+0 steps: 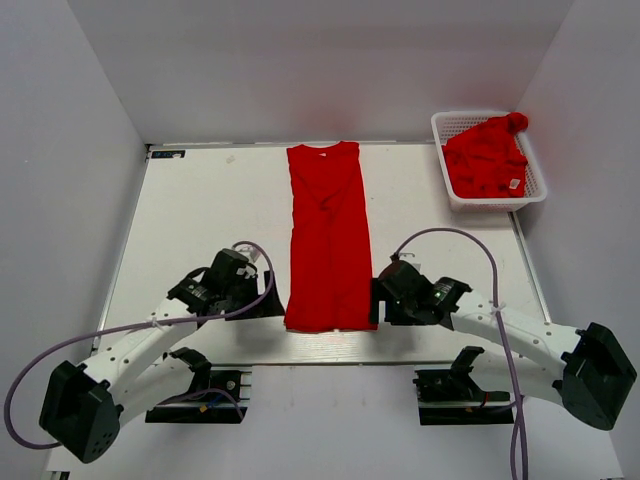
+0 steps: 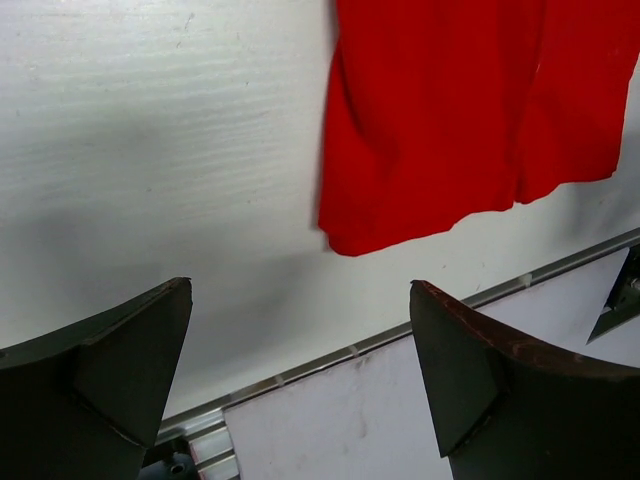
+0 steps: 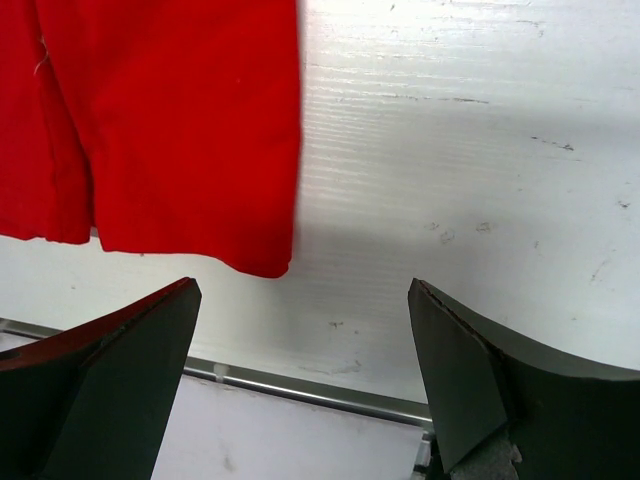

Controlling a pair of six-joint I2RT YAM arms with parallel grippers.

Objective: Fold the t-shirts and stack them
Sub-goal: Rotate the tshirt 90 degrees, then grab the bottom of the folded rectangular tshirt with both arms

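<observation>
nearest, low over table [image 1: 200,215] edge: left gripper [image 1: 268,303] and right gripper [image 1: 380,298], spread wide, holding nothing, flanking hem of long red t-shirt [image 1: 328,240] laid flat mid-table. more t-shirts [image 1: 487,160] heaped in basket [image 1: 450,122] far right. likely light, limp cloth; best pinched at hem corners.

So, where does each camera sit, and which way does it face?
Top external: above, behind the arms, looking down at the red cloth t-shirt on the white table; both arms show.
Left wrist: on the left arm, facing the t-shirt's near left corner; open left claw shows.
Right wrist: mirrored, near right corner; open right claw shows.
Shared: the t-shirt's near hem.
</observation>
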